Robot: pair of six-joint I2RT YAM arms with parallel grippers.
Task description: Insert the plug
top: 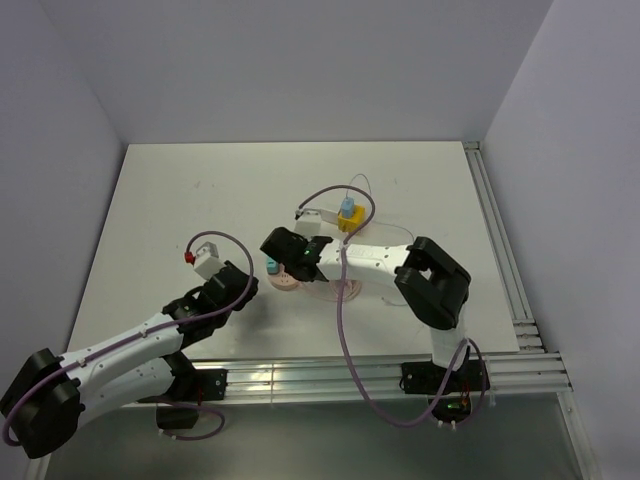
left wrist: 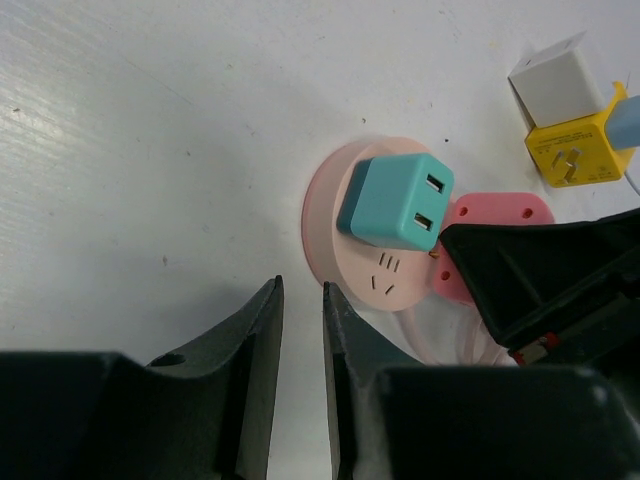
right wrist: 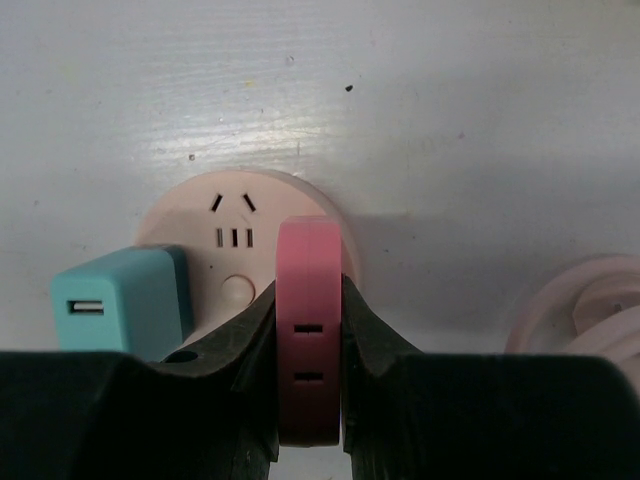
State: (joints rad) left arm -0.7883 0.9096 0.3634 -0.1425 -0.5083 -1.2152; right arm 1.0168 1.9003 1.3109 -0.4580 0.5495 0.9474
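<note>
While the right claw was pinching the flat pink plastic plug by its two broad faces, the plug stood edge-on over the right part of the round pale pink socket base, its top end reaching about level with the row of three small slots. Couldn't tell from the wrist views whether it was actually touching the socket face or just hanging over it. Two little slots showed on the plug's narrow edge, facing the camera.

A teal cube-shaped USB charger was sitting on the left side of the same socket base, just beside the pink plug but not touching it as far as I could see.

The left claw was over the white bench a bit off from the socket base, fingers only a sliver apart and nothing between them, just bare bench showing through the gap.

Further back on the bench, well apart from the socket, were a yellow adapter block with something blue on top and a white cube right next to it. A loop of pale pink cable lay to the right of the socket base
</note>
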